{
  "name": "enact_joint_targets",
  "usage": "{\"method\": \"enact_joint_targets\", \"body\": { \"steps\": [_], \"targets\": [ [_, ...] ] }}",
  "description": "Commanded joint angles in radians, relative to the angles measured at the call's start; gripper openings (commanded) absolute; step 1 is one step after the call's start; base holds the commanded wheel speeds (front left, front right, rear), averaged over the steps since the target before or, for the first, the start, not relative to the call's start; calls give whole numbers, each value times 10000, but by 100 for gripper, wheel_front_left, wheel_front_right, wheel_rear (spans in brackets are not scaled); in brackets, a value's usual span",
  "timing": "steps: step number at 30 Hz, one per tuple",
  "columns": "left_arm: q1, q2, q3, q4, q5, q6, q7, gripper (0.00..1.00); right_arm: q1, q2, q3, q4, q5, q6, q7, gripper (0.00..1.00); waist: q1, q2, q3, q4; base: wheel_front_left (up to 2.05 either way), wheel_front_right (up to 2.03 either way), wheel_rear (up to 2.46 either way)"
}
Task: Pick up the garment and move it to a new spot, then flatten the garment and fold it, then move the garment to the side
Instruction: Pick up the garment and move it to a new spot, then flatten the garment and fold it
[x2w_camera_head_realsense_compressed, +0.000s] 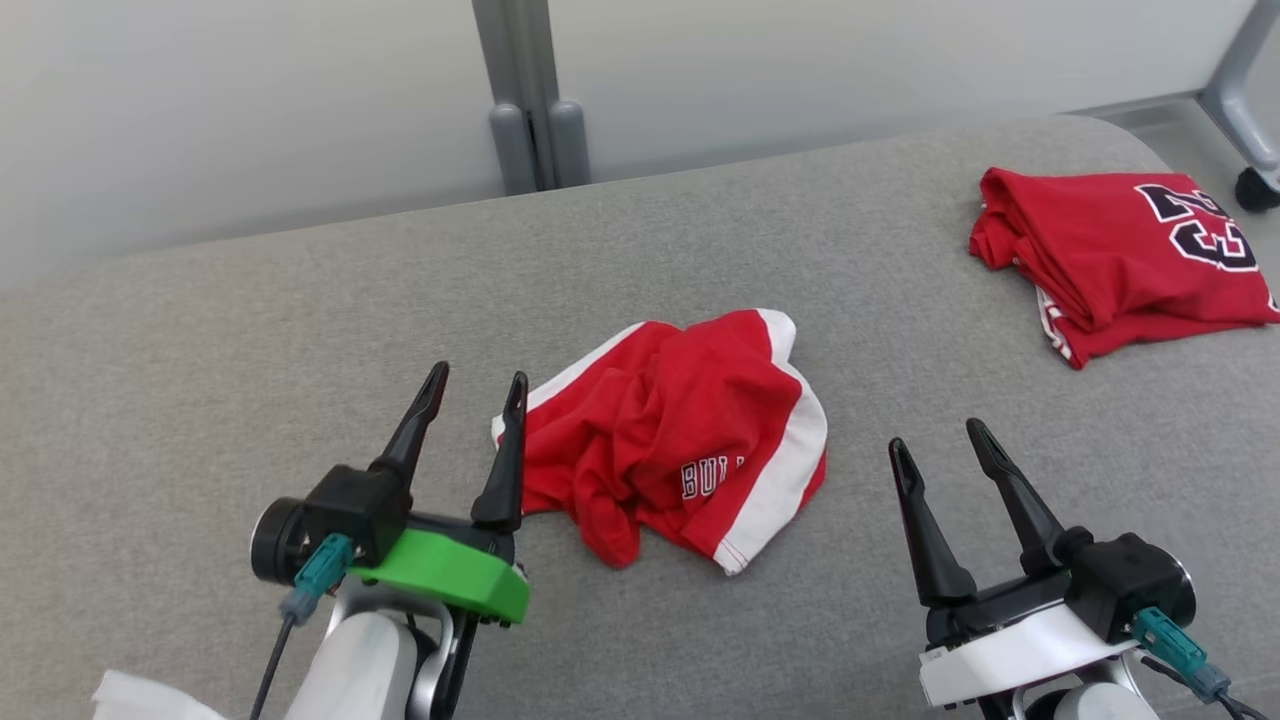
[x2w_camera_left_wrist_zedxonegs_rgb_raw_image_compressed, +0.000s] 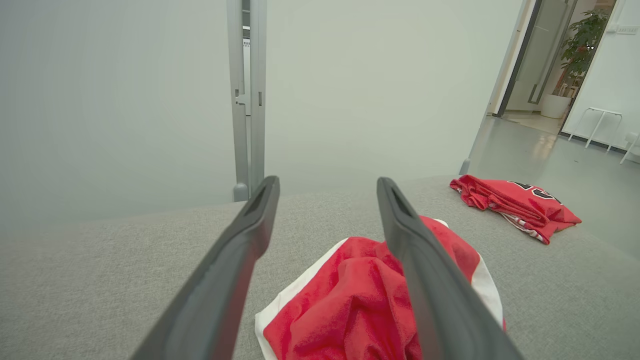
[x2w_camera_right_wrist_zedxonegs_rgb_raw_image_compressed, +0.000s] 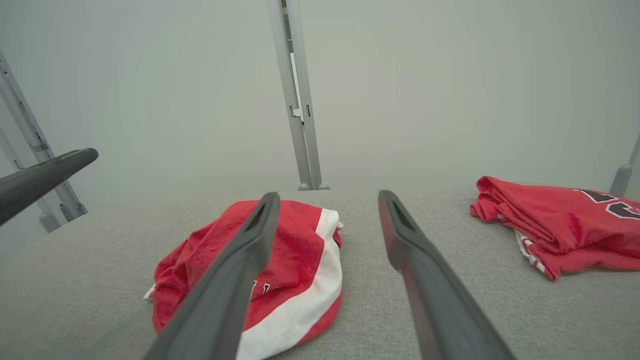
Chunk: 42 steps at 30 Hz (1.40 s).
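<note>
Stretching across the whole head view, a grey cushioned surface (x2w_camera_head_realsense_compressed: 200, 400) of coarse woven cloth lay flat, with a rounded far edge. Behind it stood pale frosted wall panels (x2w_camera_head_realsense_compressed: 250, 100), smooth and blank, joined by a slim grey metal post (x2w_camera_head_realsense_compressed: 520, 90). In the left wrist view a doorway opened at the far right onto a glossy floor with a potted plant (x2w_camera_left_wrist_zedxonegs_rgb_raw_image_compressed: 582, 45).

The crumpled garment (x2w_camera_head_realsense_compressed: 680, 440), soft red cloth with broad white trim and partly hidden white lettering, sat in a loose mound near the middle of the surface, between the two grippers and slightly beyond them. A folded red jersey (x2w_camera_head_realsense_compressed: 1120, 250) with dark, white-edged numerals lay well apart from it, close to the surface's far right corner.

Bare grey cloth spread wide on the left and in front of the garment, and a clear strip separated the two red pieces.

The left gripper (x2w_camera_head_realsense_compressed: 478, 375), on a green mount, had its long dark fingers spread apart, gripping nothing; its inner finger stood just beside the garment's left edge, and contact could not be told. The right gripper (x2w_camera_head_realsense_compressed: 936, 435), on a white mount, was likewise spread and empty, near the garment's right side.
</note>
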Motion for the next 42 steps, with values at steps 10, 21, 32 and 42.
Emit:
{"method": "enact_joint_targets", "body": {
  "steps": [10,21,32,42],
  "targets": [
    [2461,-153,1894,-1623,535,-167,7,100,676,10,-577,-116,-44,-16,3,100,1,0,-975,1108,0,0,0],
    [3798,-164,2067,-2321,1274,-391,8,100,998,135,-834,-46,-43,-16,3,100,1,0,-1131,1504,0,0,0],
    [3668,-164,1926,-2156,1002,-370,8,100,989,174,-779,49,-12,-16,3,100,1,0,-1123,1614,0,0,0],
    [3511,-165,2014,-1992,1136,-301,8,100,963,199,-735,107,-28,-16,3,100,1,0,-1136,1601,0,0,0]
  ]
}}
